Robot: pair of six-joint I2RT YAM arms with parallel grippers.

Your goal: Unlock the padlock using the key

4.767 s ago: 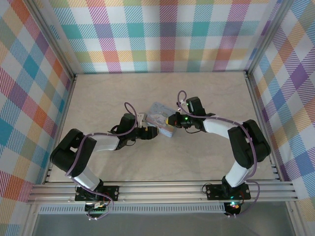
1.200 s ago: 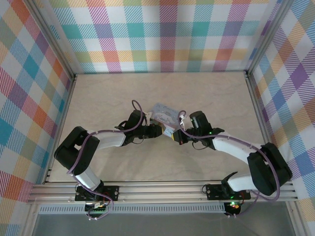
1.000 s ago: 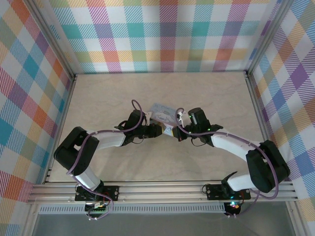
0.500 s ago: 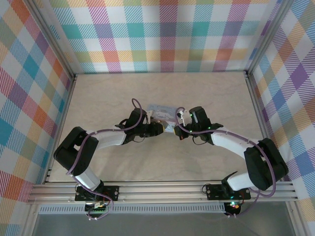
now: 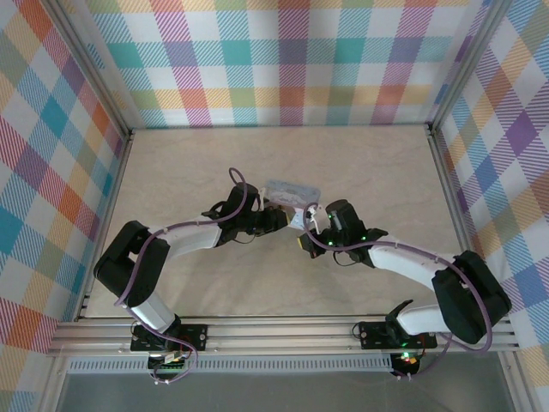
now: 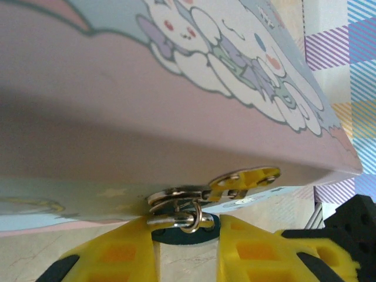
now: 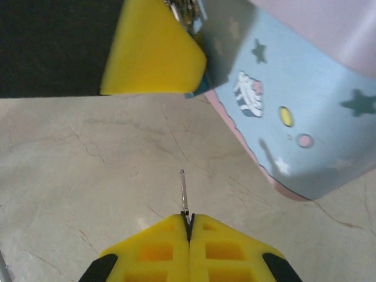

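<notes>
The padlock (image 6: 187,230) hangs from the tin's metal hasp (image 6: 176,197). Its silvery shackle passes through the hasp, and its dark blue body sits between my left gripper's yellow fingers (image 6: 117,255). My left gripper (image 6: 187,252) (image 5: 274,220) is shut on the padlock body at the tin's near edge. My right gripper (image 7: 189,226) (image 5: 306,244) is shut on the key (image 7: 184,191), whose thin shaft sticks out past the fingertips over the table. The key tip points toward the left gripper's finger (image 7: 154,56) but stays well short of it.
The pale blue tin (image 5: 292,192) with a cartoon lid (image 6: 194,64) stands tilted in the middle of the table. Its starred side wall (image 7: 294,111) is just right of the key. Marbled tabletop (image 5: 214,283) lies open near the arm bases, with plaid walls all round.
The right gripper with the key has drawn back from the tin toward the near side. The left gripper and the tin have shifted slightly away from the bases.
</notes>
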